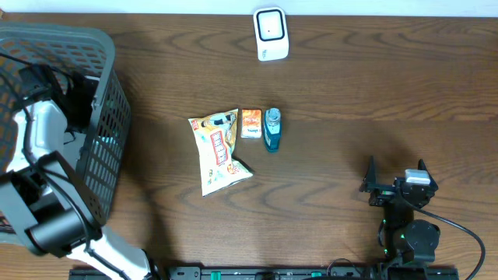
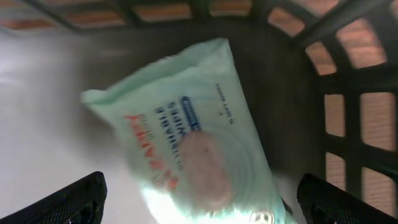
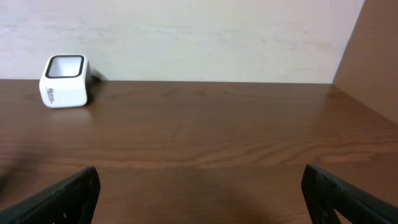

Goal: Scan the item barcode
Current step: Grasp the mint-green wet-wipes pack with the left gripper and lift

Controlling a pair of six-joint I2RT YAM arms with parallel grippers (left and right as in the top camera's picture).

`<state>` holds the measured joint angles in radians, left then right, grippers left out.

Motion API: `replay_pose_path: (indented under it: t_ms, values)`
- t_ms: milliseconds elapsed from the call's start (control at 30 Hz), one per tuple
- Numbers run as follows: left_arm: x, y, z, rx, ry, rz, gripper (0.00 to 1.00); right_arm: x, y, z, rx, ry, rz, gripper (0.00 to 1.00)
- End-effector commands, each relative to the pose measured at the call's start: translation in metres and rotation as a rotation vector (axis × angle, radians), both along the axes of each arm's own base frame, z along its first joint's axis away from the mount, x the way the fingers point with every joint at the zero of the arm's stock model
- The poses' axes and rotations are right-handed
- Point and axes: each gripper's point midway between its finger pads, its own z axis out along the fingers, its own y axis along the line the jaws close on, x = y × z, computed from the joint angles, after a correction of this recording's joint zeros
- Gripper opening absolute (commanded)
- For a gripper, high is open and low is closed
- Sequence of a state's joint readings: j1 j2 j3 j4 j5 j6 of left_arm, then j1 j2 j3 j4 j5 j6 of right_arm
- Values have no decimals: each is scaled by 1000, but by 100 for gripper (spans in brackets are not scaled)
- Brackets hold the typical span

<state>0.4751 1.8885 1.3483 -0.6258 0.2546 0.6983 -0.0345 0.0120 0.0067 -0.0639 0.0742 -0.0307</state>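
A dark wooden tabletop (image 1: 373, 93) runs back to a pale wall. The left pincer (image 2: 199, 208) hangs inside the grey basket (image 1: 109, 101), its fingers spread wide above a pale green packet (image 2: 186, 137) on the basket floor. The right pincer (image 3: 199, 193) gapes empty, facing the white scanner (image 3: 64, 89) at the far edge. A snack bag (image 1: 219, 152), an orange box (image 1: 250, 123) and a teal bottle (image 1: 271, 129) lie mid-tabletop.

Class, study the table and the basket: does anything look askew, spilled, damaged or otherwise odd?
Nothing is spilled or visibly broken. The snack bag lies askew beside the orange packet and teal bottle, and its lower corner is creased. In the basket, a pale green wipes pack lies slanted.
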Motion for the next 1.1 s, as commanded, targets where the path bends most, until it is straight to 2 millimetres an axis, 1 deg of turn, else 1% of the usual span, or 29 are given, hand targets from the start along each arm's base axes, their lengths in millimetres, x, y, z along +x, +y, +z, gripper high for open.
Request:
replay_pose_path:
  t_ms: [0,100,200,300,367,533,567,600,633,700,767,867,967,1067]
  values:
    - [-1,-9,-26,-55,42,-35,98,0,3,0,-8,1,16,99]
    - [-2,-10,-45,-75,72,-31,98,0,3,0,-8,1,16,99]
    - [-2,-10,-57,-108,94,39,98,0,3,0,-8,0,16,99]
    - [-4,-11,-64,-143,116,125,98,0,3,0,-8,1,16,99]
    - [-4,-11,-65,-160,122,173,98,0,3,0,-8,0,16,99]
    - [-4,-11,-64,-180,127,235,63,0,3,0,-8,1,16,99]
    - [-4,-11,-64,-183,127,243,62,0,3,0,-8,1,16,99]
    - [-4,-11,-64,-186,128,254,57,0,3,0,-8,0,16,99]
    - [-4,-11,-63,-191,128,272,55,0,3,0,-8,1,16,99]
    - [-3,-10,-60,-197,124,294,54,0,3,0,-8,0,16,99]
    - [-3,-10,-52,-200,114,313,53,0,3,0,-8,1,16,99]
    - [-1,-9,-28,-190,72,325,52,0,3,0,-8,0,16,99]
    - [1,-5,9,-159,2,343,50,0,3,0,-8,1,16,99]
    - [-4,9,59,-55,-95,397,49,0,3,0,-8,1,16,99]
